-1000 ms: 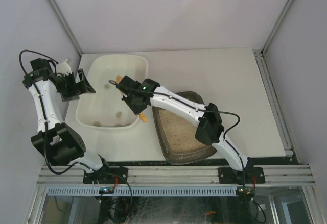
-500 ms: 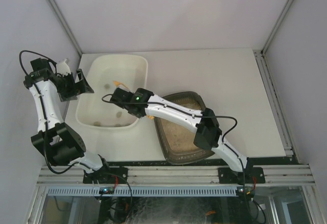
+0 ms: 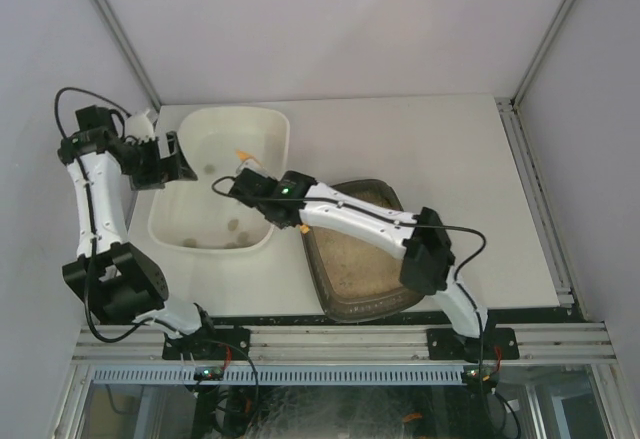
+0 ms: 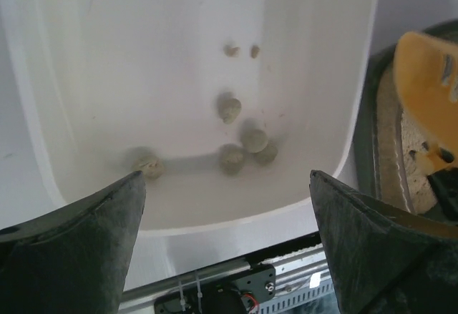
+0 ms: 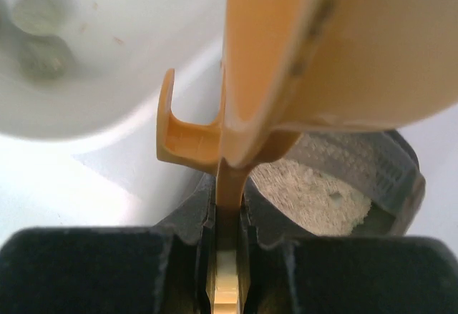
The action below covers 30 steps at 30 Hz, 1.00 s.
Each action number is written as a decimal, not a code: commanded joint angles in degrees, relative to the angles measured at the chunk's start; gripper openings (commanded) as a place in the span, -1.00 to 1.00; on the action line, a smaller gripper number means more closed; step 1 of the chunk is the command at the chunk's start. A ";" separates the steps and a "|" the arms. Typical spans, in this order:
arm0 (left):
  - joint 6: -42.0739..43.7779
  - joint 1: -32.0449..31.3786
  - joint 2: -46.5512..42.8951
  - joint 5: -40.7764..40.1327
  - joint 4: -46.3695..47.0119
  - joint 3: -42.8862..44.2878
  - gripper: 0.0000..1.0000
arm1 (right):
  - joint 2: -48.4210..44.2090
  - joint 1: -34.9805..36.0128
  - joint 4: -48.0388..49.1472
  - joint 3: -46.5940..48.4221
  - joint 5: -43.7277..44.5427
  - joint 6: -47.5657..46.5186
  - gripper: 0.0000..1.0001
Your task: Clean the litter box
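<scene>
- I log the left gripper [image 3: 170, 159], jaws wide, now swung in over the left rim of the white tub [image 3: 205, 199].
- Right gripper [image 5: 227, 207]: clamped on a glossy orange plastic scoop [image 5: 300, 56], shifted slightly.
- Tub: smooth, rounded, holding lumpy grey clumps [image 4: 230, 158].
- Litter box [image 3: 365, 309]: dark tray of sandy litter on the tabletop [image 3: 450, 149], just right of the tub.

1. The left arm [image 3: 95, 199] rises from its base along the left side of the white tub [image 3: 235, 111], with its elbow folded by the tub's near-left corner.
2. Its wrist turns right, and the left gripper [image 3: 172, 162] hangs at the tub's left rim, jaws spread wide and holding nothing.
3. The right arm [image 3: 360, 221] stretches leftward from its base to the tub's right rim.
4. The right gripper [image 3: 232, 187] sits over the tub's right side, jaws clamped on the handle of an orange scoop [image 5: 236, 78].
</scene>
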 commanded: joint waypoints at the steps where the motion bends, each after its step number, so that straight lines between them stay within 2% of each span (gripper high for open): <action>1: 7.16 -7.63 -1.09 0.21 -1.17 8.16 0.99 | -20.59 -4.03 7.84 -13.09 -2.15 8.39 -1.00; 5: 9.07 -12.36 2.86 -1.01 -1.08 15.69 0.99 | -39.86 -11.68 16.88 -31.81 -17.24 14.93 -1.00; 8: 9.09 -16.42 7.18 -2.29 -2.12 22.31 0.99 | -49.06 -17.64 20.10 -42.69 -27.26 19.37 -1.00; 11: 9.45 -19.93 10.26 -1.48 -2.57 25.97 0.99 | -55.81 -20.92 20.87 -51.26 -31.76 22.20 -1.00; 15: 13.94 -27.44 13.04 -0.79 -2.90 26.11 0.99 | -62.59 -22.79 19.21 -59.02 -34.41 24.84 -1.00; 19: 21.16 -39.18 16.86 -5.00 -3.98 24.96 0.99 | -69.26 -23.36 17.88 -65.01 -35.87 27.36 -1.00; 24: 24.07 -50.38 19.98 -12.74 6.07 18.17 0.99 | -77.49 -23.60 16.97 -72.52 -37.91 31.73 -1.00; 30: 24.70 -59.04 29.21 -17.90 10.12 21.46 0.99 | -88.93 -23.51 15.02 -80.61 -37.29 38.13 -1.00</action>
